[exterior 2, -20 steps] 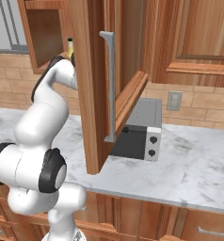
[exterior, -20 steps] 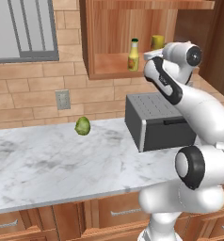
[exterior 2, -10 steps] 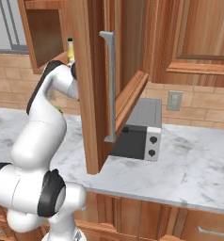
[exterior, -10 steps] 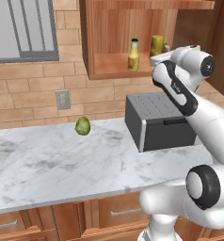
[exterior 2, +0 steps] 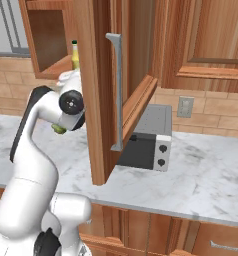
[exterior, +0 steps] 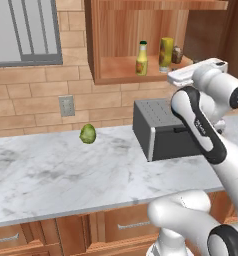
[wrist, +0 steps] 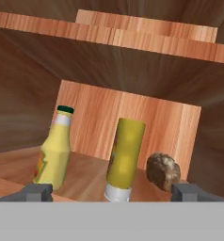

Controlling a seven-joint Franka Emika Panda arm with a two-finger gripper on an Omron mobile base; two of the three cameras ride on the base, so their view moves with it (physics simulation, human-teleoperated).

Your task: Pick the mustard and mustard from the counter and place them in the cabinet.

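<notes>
Looking into the cabinet (exterior: 116, 75) with both mustards on its shelf floor.
We see our hand (wrist: 109, 195) spread wide and holding nothing, just in front of the shelf. The slim mustard bottle (wrist: 55, 150) with the dark green cap stands upright near the shelf's front edge, the wider mustard bottle (wrist: 124, 157) stands cap-down beside it, and a dark brown lump (wrist: 163, 170) sits toward the right wall. On the surface (exterior: 66, 175), a green ball (exterior: 87, 133) rests near the back edge, well apart from the grey appliance (exterior: 161, 130).
</notes>
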